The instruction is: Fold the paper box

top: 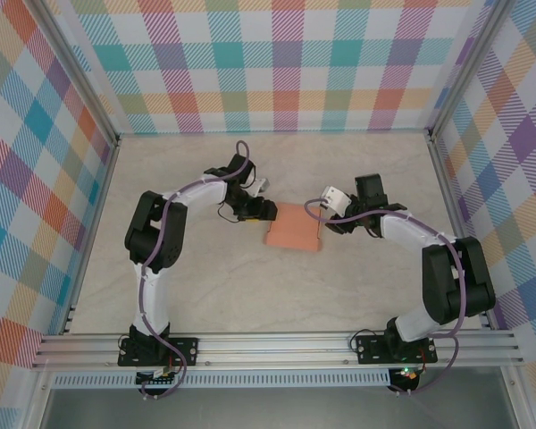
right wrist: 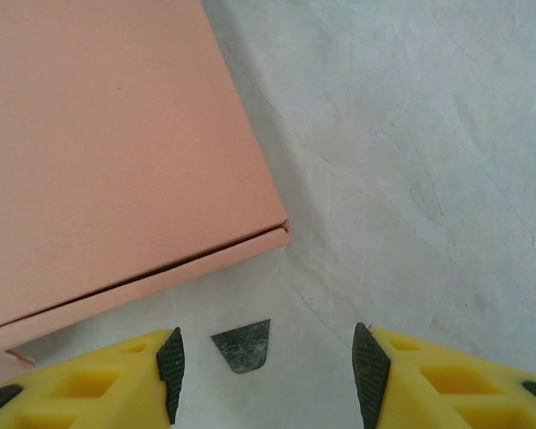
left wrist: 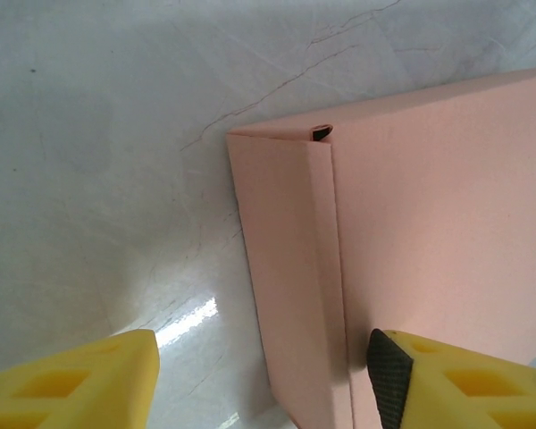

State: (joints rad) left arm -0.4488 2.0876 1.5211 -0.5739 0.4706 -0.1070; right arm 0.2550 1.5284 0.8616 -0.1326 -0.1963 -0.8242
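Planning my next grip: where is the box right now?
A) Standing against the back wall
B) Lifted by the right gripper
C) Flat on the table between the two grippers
C: the box lies flat on the table, between the left gripper and the right gripper.

Salmon-pink thin card box [left wrist: 429,232] lies on a pale marbled tabletop [left wrist: 98,179]. The left gripper [left wrist: 263,357] is spread wide — one yellow finger [left wrist: 71,384] over bare table, the other over the box's top.

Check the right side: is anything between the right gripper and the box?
Only a small dark scrap lies on the table, between the fingers of the open right gripper, just short of the box. Nothing else visible blocks it.
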